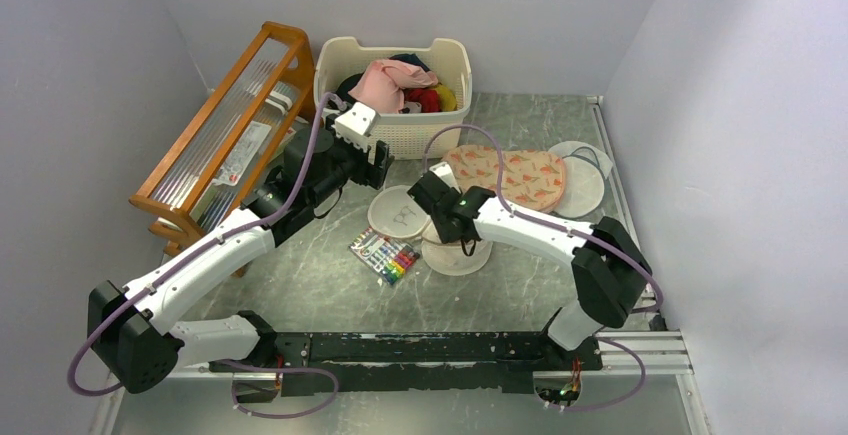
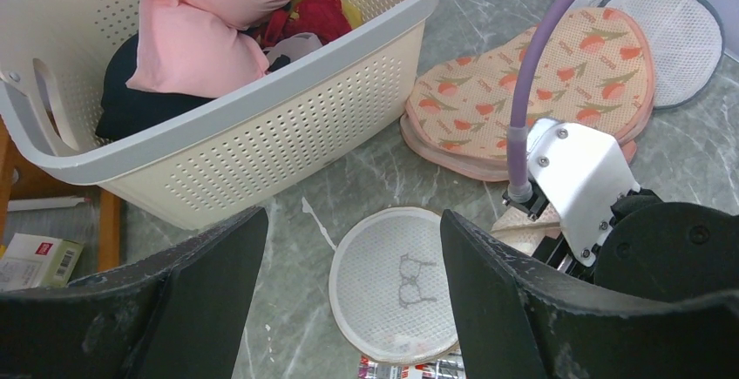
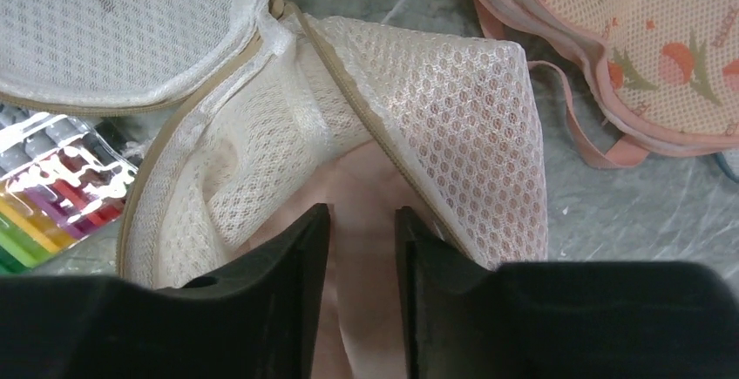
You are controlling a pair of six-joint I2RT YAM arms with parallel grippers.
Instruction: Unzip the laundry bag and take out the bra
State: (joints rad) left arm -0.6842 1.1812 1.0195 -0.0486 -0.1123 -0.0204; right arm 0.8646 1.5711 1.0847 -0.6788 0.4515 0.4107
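Wood slats make up the rack at far left; only the left wrist view shows a small carton with a barcode beside it, its print too small to read. Next along stands a cream plastic basket with perforated walls, heaped with pink, black, red and yellow clothes. The left gripper hangs just in front of the basket, fingers spread wide and holding nothing.

On the grey marbled table lies the laundry bag, unzipped, its round lid flipped open to the left and lying flat. The lid's only marking is a thin dark outline of a bra at its centre, with no words. A clear pack of coloured pens touches the lid's near edge.

The right gripper reaches into the open bag. Its own camera shows what the top view hides: honeycomb mesh walls, a beige zip round the rim, and the bra, smooth pale pink, inside. The fingers stand narrow with that pink cloth in the gap, but I cannot tell whether they pinch it.

Right of the bag lies a peach cloth printed with orange tulips, with a thin strap; its small lettering is unreadable. A flat white mesh disc with a dark edge lies just beyond it
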